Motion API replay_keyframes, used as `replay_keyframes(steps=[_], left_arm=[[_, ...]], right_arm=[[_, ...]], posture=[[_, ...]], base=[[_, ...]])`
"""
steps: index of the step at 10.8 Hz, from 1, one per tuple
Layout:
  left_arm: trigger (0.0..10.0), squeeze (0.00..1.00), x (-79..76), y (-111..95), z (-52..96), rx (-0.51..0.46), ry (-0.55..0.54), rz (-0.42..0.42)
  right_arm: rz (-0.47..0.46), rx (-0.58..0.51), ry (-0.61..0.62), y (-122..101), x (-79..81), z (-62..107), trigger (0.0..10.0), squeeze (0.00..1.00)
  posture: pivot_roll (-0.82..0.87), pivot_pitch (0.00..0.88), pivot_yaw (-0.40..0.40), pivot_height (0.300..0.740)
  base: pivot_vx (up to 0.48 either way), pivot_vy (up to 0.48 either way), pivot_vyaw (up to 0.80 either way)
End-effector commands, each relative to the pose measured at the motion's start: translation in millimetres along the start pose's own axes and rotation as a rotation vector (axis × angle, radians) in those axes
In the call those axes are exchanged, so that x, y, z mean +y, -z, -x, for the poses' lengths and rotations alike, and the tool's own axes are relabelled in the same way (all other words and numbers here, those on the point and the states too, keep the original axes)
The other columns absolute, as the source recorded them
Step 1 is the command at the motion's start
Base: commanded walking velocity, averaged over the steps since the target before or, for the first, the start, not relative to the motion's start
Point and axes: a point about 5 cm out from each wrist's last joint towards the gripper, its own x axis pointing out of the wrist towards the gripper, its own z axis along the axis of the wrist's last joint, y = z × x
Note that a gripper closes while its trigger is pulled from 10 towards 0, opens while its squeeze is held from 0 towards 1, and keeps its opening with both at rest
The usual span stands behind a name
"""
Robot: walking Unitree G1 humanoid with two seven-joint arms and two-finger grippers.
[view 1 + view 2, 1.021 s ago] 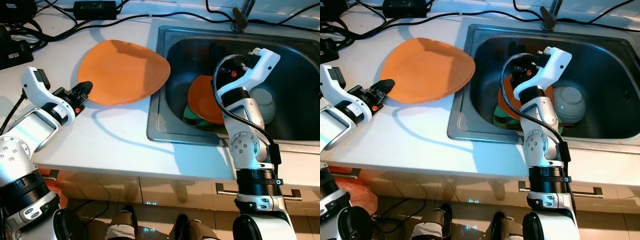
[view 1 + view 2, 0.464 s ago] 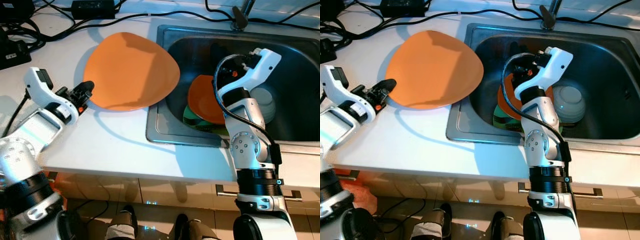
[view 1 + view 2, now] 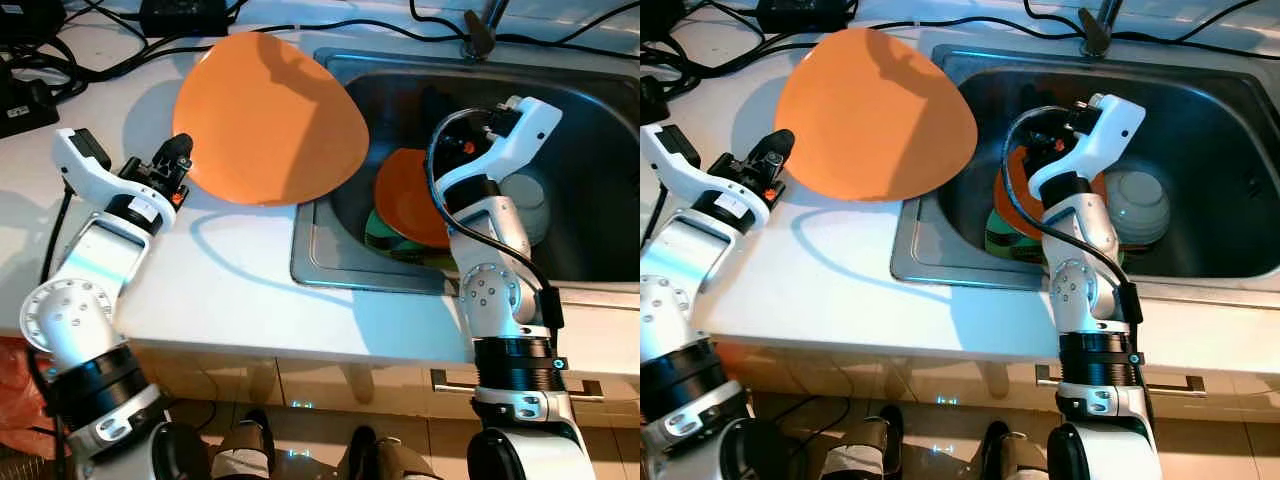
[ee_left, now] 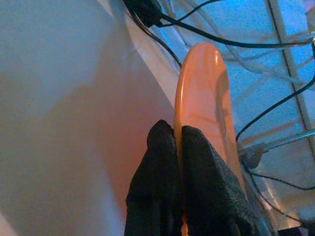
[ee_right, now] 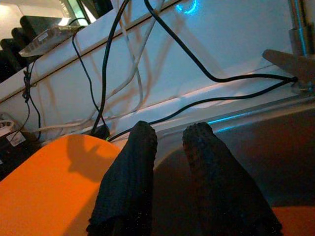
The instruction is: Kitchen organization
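1. Our left gripper [image 3: 180, 165] pinches the rim of a large round orange plate [image 3: 270, 120], lifted and tilted over the white countertop [image 3: 230, 290], its right edge overhanging the steel sink [image 3: 320, 265].
2. Our right gripper [image 5: 170, 147] hovers above the sink, its fingers slightly parted and empty.
3. We judge the plate's transfer unfinished; an orange dish [image 3: 405, 200], a green dish and a white bowl [image 3: 1137, 205] already lie inside.

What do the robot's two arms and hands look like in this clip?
Both arms are jointed silver metal with white wrist housings and black collar rings near the shoulders. The left hand and right hand each end in two long black textured fingers. A black cable loops along the right forearm, beside a small red spot on its black gripper. The left wrist shows a small orange-red spot.
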Motion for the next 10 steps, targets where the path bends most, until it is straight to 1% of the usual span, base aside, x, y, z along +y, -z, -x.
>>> replay_keyframes(steps=[1, 2, 6, 7, 8, 10], left_arm=[[0.0, 0.0, -8.1, -4, -0.9, -0.044, 0.038, 0.002], [0.0, 0.0, -10.0, -5, -2.3, -0.082, 0.05, 0.024], [0.0, 0.0, -17.8, -5, -5.1, -0.129, 0.104, 0.065], [10.0, 0.0, -24.9, -4, -8.5, -0.153, 0.137, 0.066], [10.0, 0.0, -26.5, -4, -9.5, -0.161, 0.145, 0.073], [10.0, 0.0, -34.7, -4, -14.0, -0.189, 0.182, 0.073]], right_arm=[[0.009, 0.011, 0.03, 2, -5.8, 3.1, 10.0, 0.0], [0.01, 0.011, 0.032, 2, -6.3, 3.1, 10.0, 0.0], [0.007, 0.011, 0.037, 3, -7.5, 2.8, 10.0, 0.0], [0.006, 0.012, 0.037, 3, -7.5, 2.6, 10.0, 0.0], [0.006, 0.012, 0.037, 3, -7.5, 2.5, 10.0, 0.0], [0.004, 0.01, 0.04, 2, -7.8, 1.9, 10.0, 0.0]], posture=[[0.15, 0.22, -0.033, 0.74], [0.15, 0.218, -0.034, 0.74], [0.14, 0.205, -0.033, 0.74], [0.14, 0.203, -0.036, 0.74], [0.14, 0.203, -0.036, 0.74], [0.14, 0.205, -0.042, 0.74]], base=[[0.0, 0.0, 0.0], [0.0, 0.0, 0.0], [0.0, 0.0, 0.0], [0.0, 0.0, 0.0], [0.0, 0.0, 0.0], [0.0, 0.0, 0.0]])
